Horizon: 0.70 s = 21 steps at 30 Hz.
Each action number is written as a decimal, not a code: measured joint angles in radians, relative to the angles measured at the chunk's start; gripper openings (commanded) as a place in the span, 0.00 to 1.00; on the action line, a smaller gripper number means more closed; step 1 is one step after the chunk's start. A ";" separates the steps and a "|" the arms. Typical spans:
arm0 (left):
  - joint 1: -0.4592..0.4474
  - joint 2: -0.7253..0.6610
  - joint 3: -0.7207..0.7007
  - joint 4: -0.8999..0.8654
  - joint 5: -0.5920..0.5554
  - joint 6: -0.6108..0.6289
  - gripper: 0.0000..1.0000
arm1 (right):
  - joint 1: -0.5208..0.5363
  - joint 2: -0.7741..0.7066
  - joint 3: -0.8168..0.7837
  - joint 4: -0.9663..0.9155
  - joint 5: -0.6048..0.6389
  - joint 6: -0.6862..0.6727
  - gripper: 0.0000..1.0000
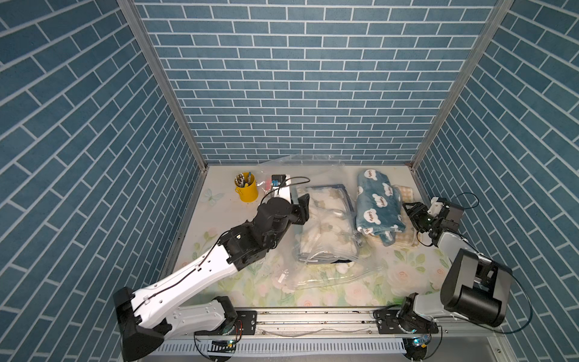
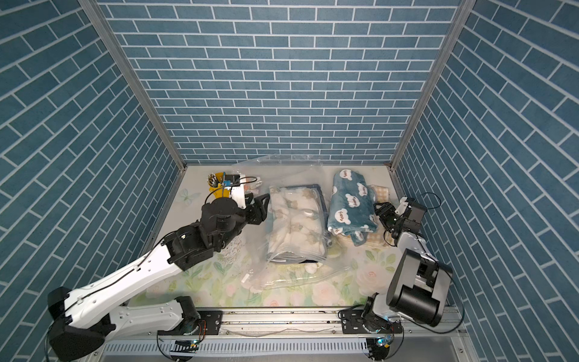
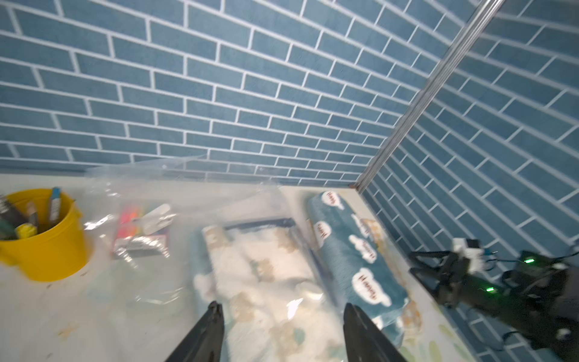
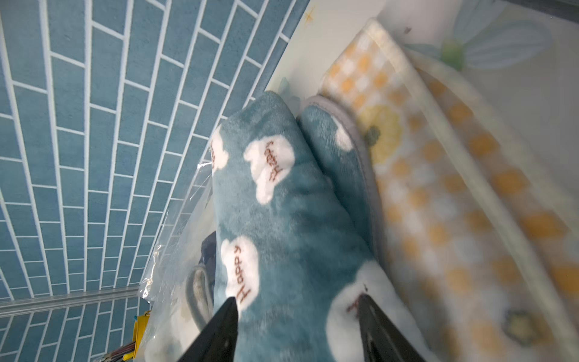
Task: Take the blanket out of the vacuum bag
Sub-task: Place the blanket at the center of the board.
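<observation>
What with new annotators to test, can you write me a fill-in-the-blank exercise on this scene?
The pen cup is ____.
The white blanket lies ____ the vacuum bag.
The left gripper and right gripper both stand ____.
Missing words: yellow; inside; open.

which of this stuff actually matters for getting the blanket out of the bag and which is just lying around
For the job:
vacuum bag
white patterned blanket inside it

Lying about:
blue cloud blanket, outside the bag
yellow check blanket under it
yellow pen cup
small packet by the cup
</observation>
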 measured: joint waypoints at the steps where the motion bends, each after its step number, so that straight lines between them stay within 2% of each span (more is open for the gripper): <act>1: 0.000 0.085 0.098 0.003 0.031 0.018 0.66 | -0.005 0.038 0.014 0.037 -0.017 0.008 0.61; 3: 0.000 0.252 0.271 0.009 0.101 0.048 0.65 | -0.019 0.080 0.013 0.100 -0.033 0.032 0.58; 6: 0.000 0.589 0.605 -0.034 0.213 0.088 0.65 | -0.043 0.143 0.025 0.169 -0.051 0.067 0.54; 10: 0.001 1.016 1.041 -0.128 0.328 0.106 0.61 | -0.050 0.298 0.140 0.237 -0.068 0.085 0.47; 12: 0.005 1.176 1.183 -0.169 0.383 0.096 0.58 | -0.047 0.369 0.199 0.251 -0.065 0.084 0.44; 13: 0.007 1.235 1.214 -0.178 0.413 0.086 0.57 | -0.044 0.402 0.224 0.260 -0.066 0.084 0.42; 15: 0.014 1.294 1.189 -0.183 0.457 0.071 0.56 | -0.040 0.457 0.263 0.278 -0.068 0.084 0.42; 18: 0.025 1.302 1.037 -0.171 0.490 0.048 0.56 | -0.022 0.533 0.356 0.237 -0.060 0.063 0.47; 21: 0.030 1.285 0.916 -0.122 0.504 0.032 0.56 | 0.007 0.602 0.474 0.199 -0.045 0.029 0.49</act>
